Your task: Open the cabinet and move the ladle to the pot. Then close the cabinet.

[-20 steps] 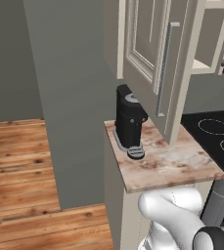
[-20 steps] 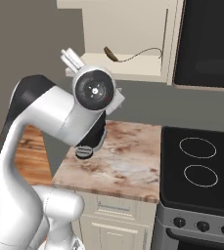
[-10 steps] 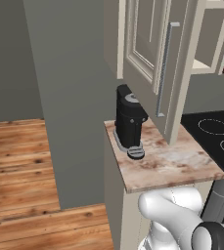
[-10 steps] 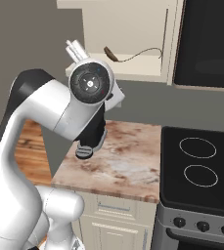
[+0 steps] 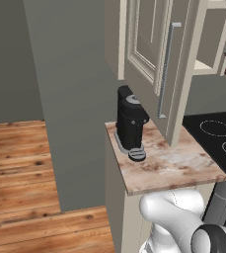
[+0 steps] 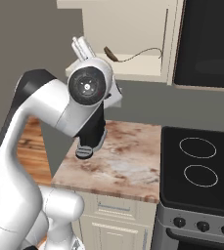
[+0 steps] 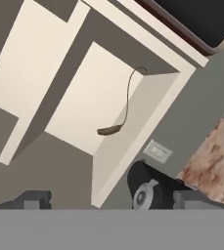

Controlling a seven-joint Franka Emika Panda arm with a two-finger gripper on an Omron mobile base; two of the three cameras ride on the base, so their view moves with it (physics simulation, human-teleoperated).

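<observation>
With the cabinet [image 6: 168,46] door swung open, we find the ladle [image 7: 122,104] lying on its shelf at about 12 o'clock from our gripper [image 7: 111,199], jaws spread and empty, its long axis running from the bowl up toward 1 o'clock.

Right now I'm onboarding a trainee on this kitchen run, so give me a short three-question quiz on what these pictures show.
1. True or false: the cream wall cabinet's tall raised-panel door stands shut.
2. Where does the thin dark brown ladle lie? A) on the black stovetop B) on the cabinet shelf C) on the speckled marble counter
3. Fill in: the black coffee machine stands on the ____.

Key: 1 false, the door is swung open. 2 B, the hand view shows the ladle inside, with the open claw short of it. 3 counter.
</observation>
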